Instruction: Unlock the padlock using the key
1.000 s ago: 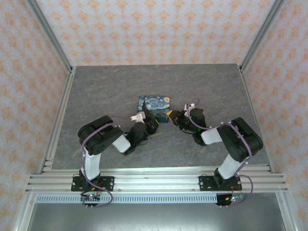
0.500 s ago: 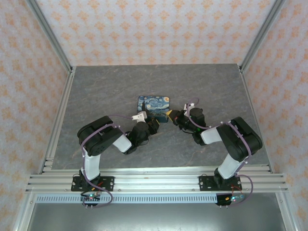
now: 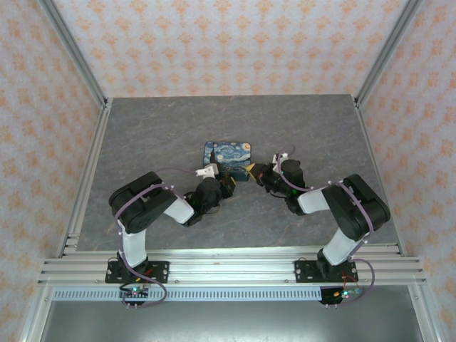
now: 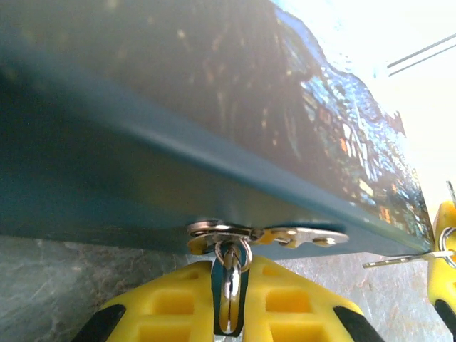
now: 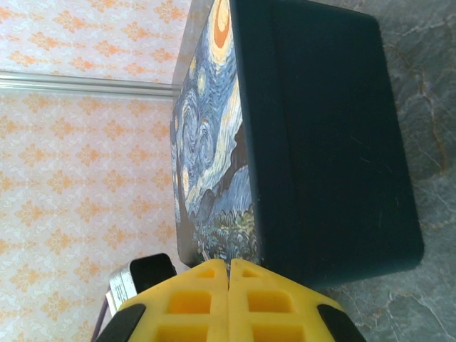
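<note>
My left gripper (image 4: pixel 229 285) is shut on the small metal padlock. The padlock hangs at the metal latch on the bottom edge of the blue night-sky box (image 3: pixel 228 158). In the top view the left gripper (image 3: pixel 225 184) sits at the box's near side. My right gripper (image 5: pixel 229 274) is shut, its yellow pads closed on the key, at the box's right near corner (image 3: pixel 251 171). The thin silver key (image 4: pixel 399 261) sticks out beside its yellow finger (image 4: pixel 446 235).
The painted box (image 5: pixel 313 135) stands mid-table on the grey stone-patterned surface (image 3: pixel 157 135). Aluminium frame posts (image 3: pixel 85 185) and patterned walls close in the sides and back. Open table lies behind and to both sides of the box.
The left gripper's jaws have closed in on the padlock, and the left arm's elbow has shifted slightly left. The right arm has stayed put.
</note>
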Action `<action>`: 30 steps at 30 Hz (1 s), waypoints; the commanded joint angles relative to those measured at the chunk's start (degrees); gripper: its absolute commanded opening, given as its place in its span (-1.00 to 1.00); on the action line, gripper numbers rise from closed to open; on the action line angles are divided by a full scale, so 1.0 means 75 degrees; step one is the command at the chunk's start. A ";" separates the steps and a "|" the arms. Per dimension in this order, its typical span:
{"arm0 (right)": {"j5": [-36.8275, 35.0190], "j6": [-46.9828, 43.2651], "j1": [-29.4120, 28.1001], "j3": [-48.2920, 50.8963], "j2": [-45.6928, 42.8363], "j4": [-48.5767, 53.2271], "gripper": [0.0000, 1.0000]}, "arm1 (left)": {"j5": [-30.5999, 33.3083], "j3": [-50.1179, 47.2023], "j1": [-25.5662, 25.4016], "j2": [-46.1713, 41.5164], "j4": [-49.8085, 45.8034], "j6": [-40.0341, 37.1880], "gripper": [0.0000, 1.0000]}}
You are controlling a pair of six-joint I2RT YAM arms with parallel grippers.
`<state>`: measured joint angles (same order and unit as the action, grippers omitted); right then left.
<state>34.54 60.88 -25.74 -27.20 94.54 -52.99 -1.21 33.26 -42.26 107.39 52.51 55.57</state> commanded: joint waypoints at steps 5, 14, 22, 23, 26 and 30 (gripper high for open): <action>0.0205 -0.0255 -0.0048 0.0426 -0.1297 0.1373 -1.00 | -0.1762 0.0288 0.0321 -0.1037 -0.1655 0.0096 -1.00; -0.0107 -0.0008 -0.0195 0.1335 -0.2731 0.1707 -1.00 | -0.2561 0.0317 0.0631 -0.1616 -0.1646 0.0508 -1.00; -0.0662 0.0310 -0.0562 0.1653 -0.3231 0.1743 -1.00 | -0.2938 0.0348 0.0629 -0.1648 -0.0949 0.1361 -1.00; -0.0761 0.0368 -0.0609 0.1663 -0.3252 0.1754 -1.00 | -0.2929 0.0313 0.0631 -0.1691 -0.0879 0.1490 -1.00; -0.1076 0.0476 -0.0787 0.1657 -0.3272 0.1806 -1.00 | -0.2870 0.0250 0.0631 -0.1863 -0.0797 0.1778 -1.00; -0.1389 0.0663 -0.0941 0.1609 -0.3232 0.1938 -1.00 | -0.2715 0.0133 0.0632 -0.2189 -0.0808 0.2009 -1.00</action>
<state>27.53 64.20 -32.12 -15.25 70.96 -39.42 -22.06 34.44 -37.65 94.48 41.82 68.12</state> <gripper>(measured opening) 0.045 0.099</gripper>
